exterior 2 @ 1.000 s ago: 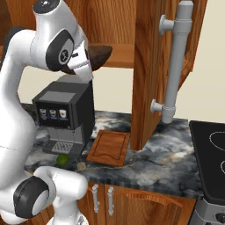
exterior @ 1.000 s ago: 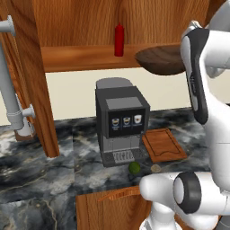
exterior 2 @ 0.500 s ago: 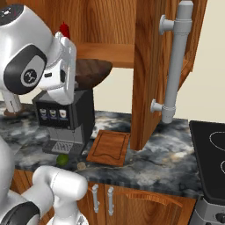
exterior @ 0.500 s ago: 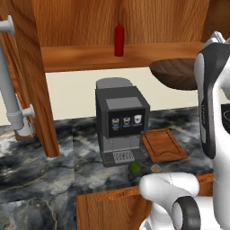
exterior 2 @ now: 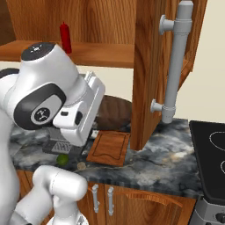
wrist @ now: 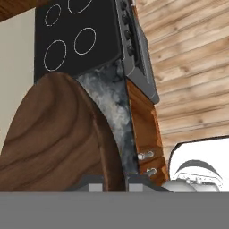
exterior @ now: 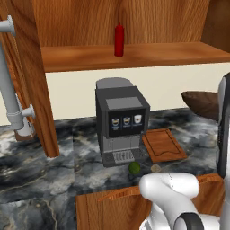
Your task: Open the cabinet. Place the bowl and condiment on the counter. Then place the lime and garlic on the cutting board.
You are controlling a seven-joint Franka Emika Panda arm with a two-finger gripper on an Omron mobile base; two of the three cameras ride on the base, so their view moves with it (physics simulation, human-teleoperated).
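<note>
The cabinet [exterior: 40, 90] stands open, and the red condiment [exterior: 119, 39] is upright on its shelf [exterior 2: 65, 37]. My gripper [wrist: 114, 185] is shut on the rim of the dark brown bowl [wrist: 58, 138], which hangs in the air above the counter [exterior: 54, 170], beyond the cutting board [exterior: 163, 144]. In the right base view the bowl [exterior 2: 116, 112] sits behind my hand, over the far edge of the cutting board [exterior 2: 109, 148]. The lime [exterior: 134, 167] and the garlic [exterior: 156, 168] lie side by side on the counter at its front edge, by the board's near corner.
A grey coffee machine [exterior: 121, 126] stands on the counter left of the board. The opened cabinet door [exterior 2: 149, 66] with its grey bar handle [exterior 2: 176, 66] juts out to the right of the board. A black stove [exterior 2: 211, 158] lies further right.
The bowl has come off the cabinet shelf: my arm carried it down and to the right, from shelf height to just above the counter behind the cutting board.
</note>
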